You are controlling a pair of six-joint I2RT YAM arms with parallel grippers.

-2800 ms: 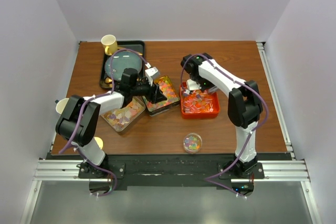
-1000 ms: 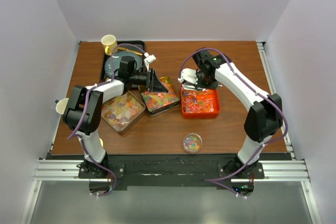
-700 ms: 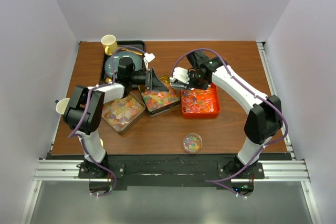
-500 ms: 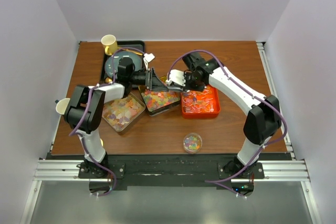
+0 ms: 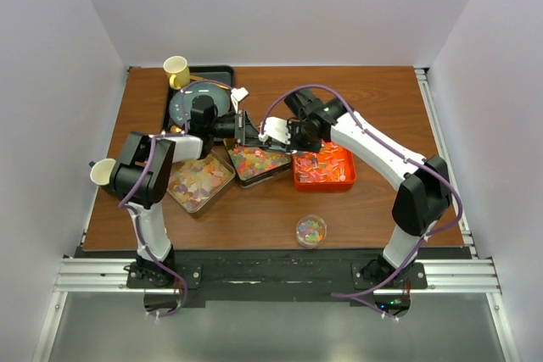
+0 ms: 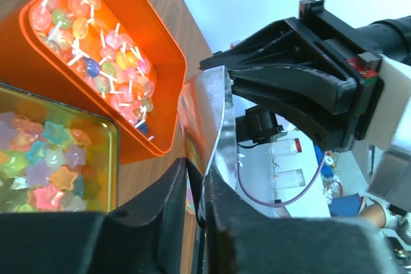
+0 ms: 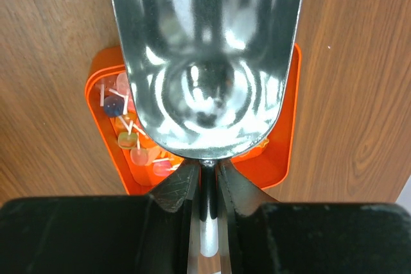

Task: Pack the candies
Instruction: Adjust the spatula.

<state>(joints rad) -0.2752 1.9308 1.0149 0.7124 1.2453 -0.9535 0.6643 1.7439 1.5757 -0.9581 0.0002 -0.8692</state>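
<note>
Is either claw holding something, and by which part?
The right gripper holds the metal scoop by its thin handle. The left gripper also appears to pinch the scoop, at the thin rim of its far end.

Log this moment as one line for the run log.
left gripper: shut on scoop | right gripper: shut on scoop handle | scoop: empty | candies: in orange tray | round container: some candies inside
</note>
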